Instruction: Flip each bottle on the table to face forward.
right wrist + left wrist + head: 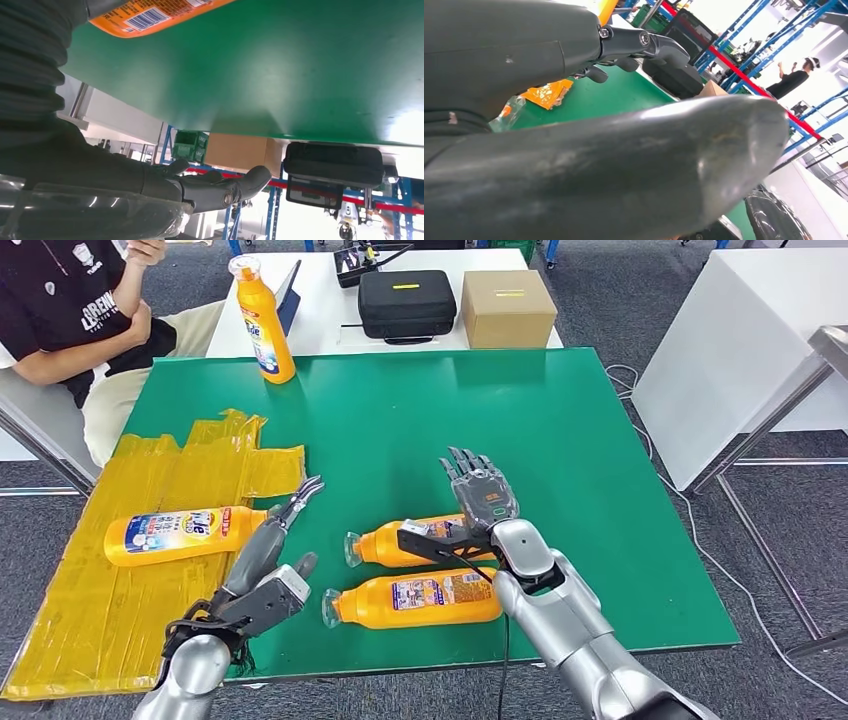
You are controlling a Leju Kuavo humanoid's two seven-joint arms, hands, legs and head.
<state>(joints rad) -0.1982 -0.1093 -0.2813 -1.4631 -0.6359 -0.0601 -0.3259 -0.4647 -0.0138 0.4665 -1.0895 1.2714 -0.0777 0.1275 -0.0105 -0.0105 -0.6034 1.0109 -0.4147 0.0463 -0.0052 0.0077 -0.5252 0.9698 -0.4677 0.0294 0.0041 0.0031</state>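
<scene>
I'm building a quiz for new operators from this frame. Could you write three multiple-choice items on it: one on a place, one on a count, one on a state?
1. Where does the upright bottle stand?
A. At the far left of the green table
B. On the yellow sheet
C. On the cardboard box

2. How many orange bottles lie on their sides?
A. One
B. Three
C. Five

3. What is the right robot hand doing?
A. Holding a bottle aloft
B. Open, fingers spread, holding nothing
C. Gripping the black case

Key:
1 A, the upright bottle stands near the far left corner of the green table.
2 B, one lying bottle is on the yellow sheet, two more lie on the green in front of the robot.
3 B, the right robot hand shows spread fingers above the bottles, grasping nothing.
</scene>
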